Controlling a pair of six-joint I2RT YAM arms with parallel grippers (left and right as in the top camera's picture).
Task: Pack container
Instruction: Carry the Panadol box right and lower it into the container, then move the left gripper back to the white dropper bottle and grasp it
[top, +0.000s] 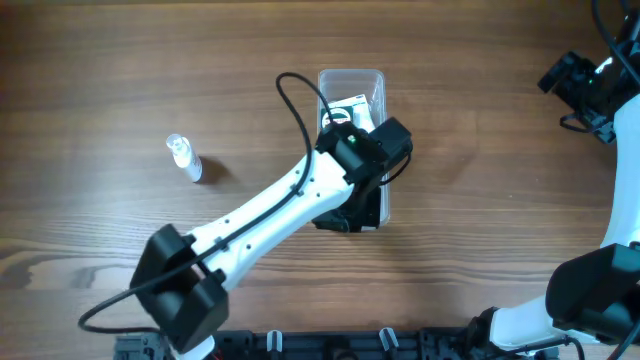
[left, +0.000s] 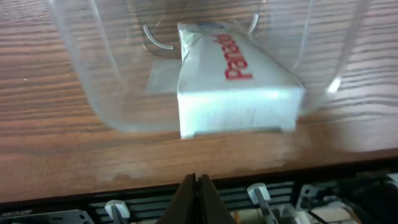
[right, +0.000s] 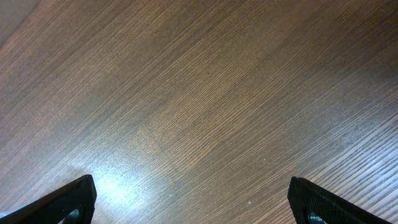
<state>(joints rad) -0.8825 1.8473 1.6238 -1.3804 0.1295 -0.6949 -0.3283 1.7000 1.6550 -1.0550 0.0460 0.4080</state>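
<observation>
The container (top: 350, 74), a clear, long plastic bin, stands in the middle of the table. In the left wrist view its wall (left: 87, 74) is see-through, and a white box with red lettering (left: 233, 81) lies inside it. My left arm reaches over the container and hides most of it in the overhead view. My left gripper (left: 198, 186) is shut with nothing between its fingers, just outside the container's near end. My right gripper (right: 193, 193) is open and empty over bare wood at the far right (top: 570, 80).
A small clear bottle (top: 185, 158) lies on the table left of the container. The table's front edge and a rack with white pegs (left: 261, 196) lie close behind my left fingers.
</observation>
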